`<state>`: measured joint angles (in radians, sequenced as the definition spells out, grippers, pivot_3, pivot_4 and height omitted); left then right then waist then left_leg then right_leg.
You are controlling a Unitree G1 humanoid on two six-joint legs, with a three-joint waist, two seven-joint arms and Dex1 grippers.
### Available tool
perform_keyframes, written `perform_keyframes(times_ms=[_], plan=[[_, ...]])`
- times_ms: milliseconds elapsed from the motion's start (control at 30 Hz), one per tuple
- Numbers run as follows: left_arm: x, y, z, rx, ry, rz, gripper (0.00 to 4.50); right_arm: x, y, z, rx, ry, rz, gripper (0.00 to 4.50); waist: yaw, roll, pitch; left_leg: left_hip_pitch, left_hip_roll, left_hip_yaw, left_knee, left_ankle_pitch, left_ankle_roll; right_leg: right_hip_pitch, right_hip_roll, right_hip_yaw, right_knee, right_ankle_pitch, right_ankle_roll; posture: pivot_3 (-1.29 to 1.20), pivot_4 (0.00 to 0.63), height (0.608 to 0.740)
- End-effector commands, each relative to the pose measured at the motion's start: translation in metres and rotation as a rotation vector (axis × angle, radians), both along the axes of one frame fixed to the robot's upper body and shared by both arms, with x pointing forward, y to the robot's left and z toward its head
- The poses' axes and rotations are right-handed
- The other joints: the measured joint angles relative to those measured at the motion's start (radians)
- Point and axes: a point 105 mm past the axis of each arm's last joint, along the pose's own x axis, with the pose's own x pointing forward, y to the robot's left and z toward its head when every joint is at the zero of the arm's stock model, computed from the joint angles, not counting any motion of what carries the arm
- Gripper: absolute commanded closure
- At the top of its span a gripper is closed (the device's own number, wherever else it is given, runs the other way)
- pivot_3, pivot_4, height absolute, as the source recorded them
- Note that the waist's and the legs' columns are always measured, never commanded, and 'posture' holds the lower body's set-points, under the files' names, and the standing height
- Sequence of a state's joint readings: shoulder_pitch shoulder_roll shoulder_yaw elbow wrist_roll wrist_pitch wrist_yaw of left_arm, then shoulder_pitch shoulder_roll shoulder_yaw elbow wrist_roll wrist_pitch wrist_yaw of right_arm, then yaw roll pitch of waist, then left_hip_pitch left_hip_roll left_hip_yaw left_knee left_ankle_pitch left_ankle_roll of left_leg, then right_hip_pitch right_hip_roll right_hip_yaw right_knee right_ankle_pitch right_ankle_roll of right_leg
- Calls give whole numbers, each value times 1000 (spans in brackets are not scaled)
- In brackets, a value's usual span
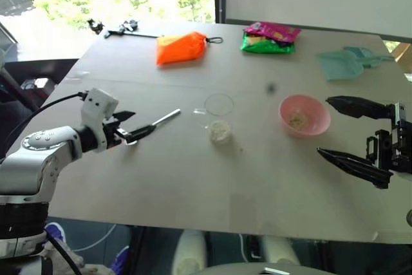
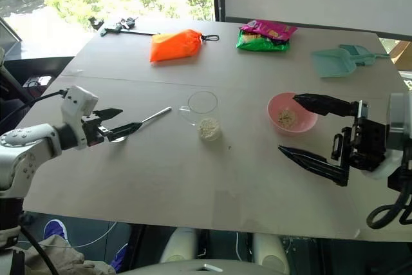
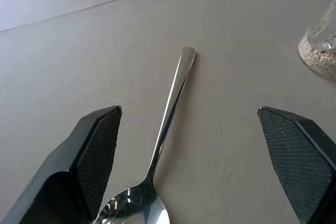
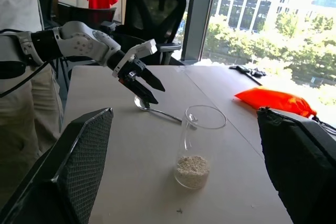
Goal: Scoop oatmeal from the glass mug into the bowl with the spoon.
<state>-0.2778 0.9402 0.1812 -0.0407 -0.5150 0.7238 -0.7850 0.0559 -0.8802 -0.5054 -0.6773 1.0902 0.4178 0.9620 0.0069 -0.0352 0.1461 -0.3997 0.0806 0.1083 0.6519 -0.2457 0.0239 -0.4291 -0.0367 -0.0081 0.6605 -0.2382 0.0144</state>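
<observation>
On the near left of the table [image 1: 193, 198], the left gripper [image 1: 132, 127] is seen spread wide, with nothing held. The spoon [image 1: 154, 125] lies flat on the table under and between its two fingers [image 3: 100, 150], with the spoon's bowl nearest the gripper and the handle pointing away toward the glass mug [image 1: 219, 120]; whether a fingertip touches the metal cannot be told. On the near right, the right gripper [image 2: 302, 127] is raised above the table, its jaws fully apart and empty, pointing across toward the mug.

Mid-table, the glass mug is found standing upright just beyond the tip of the spoon's handle, with a heap of oatmeal [image 1: 220, 131] at its bottom. To the right of the mug, the pink bowl [image 1: 304, 115] is set, with a little oatmeal already inside; the upper finger of the right gripper is seen near its rim.

Farther back, an orange bag [image 1: 181, 47], a pink and green packet [image 1: 270, 37] and a teal dustpan [image 1: 344, 64] are laid along the far side.
</observation>
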Motion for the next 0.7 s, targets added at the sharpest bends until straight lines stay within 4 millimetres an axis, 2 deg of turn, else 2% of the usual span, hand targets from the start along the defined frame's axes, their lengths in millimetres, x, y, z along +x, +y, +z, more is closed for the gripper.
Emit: perform_keyframes(times_ms=[33,167,300,400,567,667,700], plan=[[9,1,3,46,38,-4,148,-1,1,-1,-24,-16,3,68,2,0,0,0,0,0,0,0,0,0,0,0,0,0,0,0,150,740],[23,-1,0,60,110,-41,148,-2,0,-3,-21,-21,-7,68,7,0,0,0,0,1,0,0,0,0,0,-1,0,0,0,0,150,740],[30,1,-12,133,204,-120,148,-4,1,-6,-21,-22,-13,68,6,0,0,-1,-1,4,1,0,0,0,1,-1,0,0,0,0,150,740],[30,7,-29,228,285,-169,901,-6,-1,-8,-21,-22,-28,0,6,0,0,-1,-1,3,1,0,0,0,1,-1,0,0,0,0,150,740],[32,7,-46,285,331,-203,2977,-11,-3,-12,-22,-12,-56,0,7,0,0,-1,-1,4,1,0,0,0,1,-1,0,0,0,0,150,740],[34,5,-46,256,317,-202,4426,-11,-3,-16,-29,11,-74,0,7,1,-1,0,-1,3,1,0,0,1,1,-1,0,0,1,0,150,740],[34,5,-45,246,307,-199,4426,-10,-3,-17,-32,18,-79,0,7,1,-1,0,-1,3,1,0,0,1,1,-1,0,0,1,0,150,740]])
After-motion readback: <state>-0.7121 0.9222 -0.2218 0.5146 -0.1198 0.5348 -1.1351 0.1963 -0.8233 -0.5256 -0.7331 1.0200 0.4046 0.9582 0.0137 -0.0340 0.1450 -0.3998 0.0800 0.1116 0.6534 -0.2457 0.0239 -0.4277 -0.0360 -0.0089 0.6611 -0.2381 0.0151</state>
